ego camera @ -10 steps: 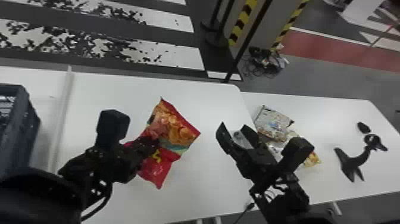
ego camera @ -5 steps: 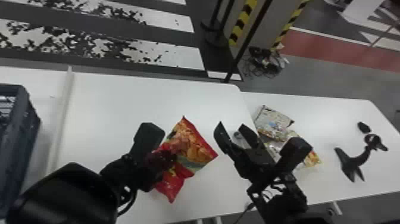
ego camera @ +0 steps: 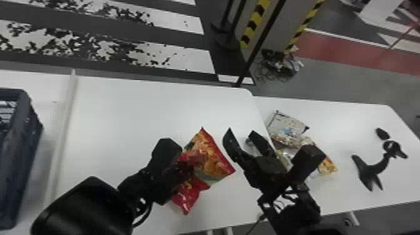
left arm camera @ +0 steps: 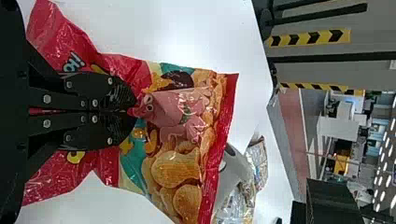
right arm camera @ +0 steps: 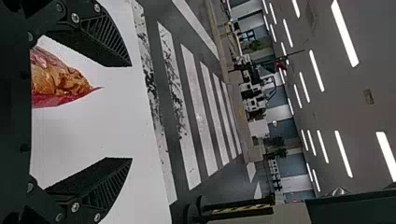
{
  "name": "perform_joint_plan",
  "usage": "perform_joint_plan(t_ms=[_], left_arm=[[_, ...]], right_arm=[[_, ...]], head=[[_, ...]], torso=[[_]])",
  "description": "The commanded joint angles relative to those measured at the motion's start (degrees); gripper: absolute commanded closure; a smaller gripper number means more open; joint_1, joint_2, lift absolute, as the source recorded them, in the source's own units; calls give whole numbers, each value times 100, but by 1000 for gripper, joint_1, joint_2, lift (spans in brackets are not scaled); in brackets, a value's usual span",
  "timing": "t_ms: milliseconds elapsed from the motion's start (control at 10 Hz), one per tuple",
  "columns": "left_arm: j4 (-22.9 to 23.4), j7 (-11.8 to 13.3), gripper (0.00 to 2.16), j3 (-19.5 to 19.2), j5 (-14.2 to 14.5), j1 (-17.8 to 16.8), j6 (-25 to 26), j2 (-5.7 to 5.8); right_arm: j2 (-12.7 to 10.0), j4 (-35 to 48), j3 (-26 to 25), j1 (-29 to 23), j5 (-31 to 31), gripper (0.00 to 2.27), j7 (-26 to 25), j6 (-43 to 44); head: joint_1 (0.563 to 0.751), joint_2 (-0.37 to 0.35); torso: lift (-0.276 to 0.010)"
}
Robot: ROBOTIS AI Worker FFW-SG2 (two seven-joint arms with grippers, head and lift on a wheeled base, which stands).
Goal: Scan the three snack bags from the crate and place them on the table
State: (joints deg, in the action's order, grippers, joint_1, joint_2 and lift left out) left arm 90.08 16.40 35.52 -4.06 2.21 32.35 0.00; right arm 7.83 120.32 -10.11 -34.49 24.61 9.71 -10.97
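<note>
Toward the right edge of the table, your left gripper pinches one red snack bag, your right gripper has two fingers apart, and two more bags lie on the adjoining table.

The head view looks forward and down from above the bench, far enough back to take in the side of the crate. The left wrist view, turned sideways, sits close behind the left pincer and faces across the held bag to the striped tape, which the head view shares. The right wrist view, also sideways, looks from just behind the right pincer past the bench edge to the white floor bands, shared with the head view, and the ceiling lights.
</note>
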Motion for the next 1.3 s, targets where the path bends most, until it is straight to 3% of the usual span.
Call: perform_joint_plan(t_ms=[0, 100, 500, 800, 900, 1200], left_arm=[[-52, 48, 154, 60, 46, -10, -145, -15], [-16, 74, -1, 87, 37, 7, -127, -15], [520, 83, 33, -36, -16, 271, -145, -15], [1249, 91, 33, -775, -25, 807, -338, -15], [1557, 100, 33, -1065, 10, 983, -356, 52], [2488, -93, 33, -2075, 160, 1554, -479, 96]], right_arm=[[8, -18, -9, -5, 0, 188, 5, 29], [8, -26, -17, -5, 9, 188, 5, 46], [8, -88, -105, -5, 53, 188, 49, 82], [8, -97, -114, 4, 88, 188, 66, 99], [8, -97, -105, 4, 88, 188, 75, 99], [8, -105, -96, -31, 79, 188, 84, 82]], head=[[695, -350], [695, -350], [695, -350], [695, -350], [695, -350], [695, -350]], torso=[[-62], [-62], [-62], [-62], [-62], [-62]])
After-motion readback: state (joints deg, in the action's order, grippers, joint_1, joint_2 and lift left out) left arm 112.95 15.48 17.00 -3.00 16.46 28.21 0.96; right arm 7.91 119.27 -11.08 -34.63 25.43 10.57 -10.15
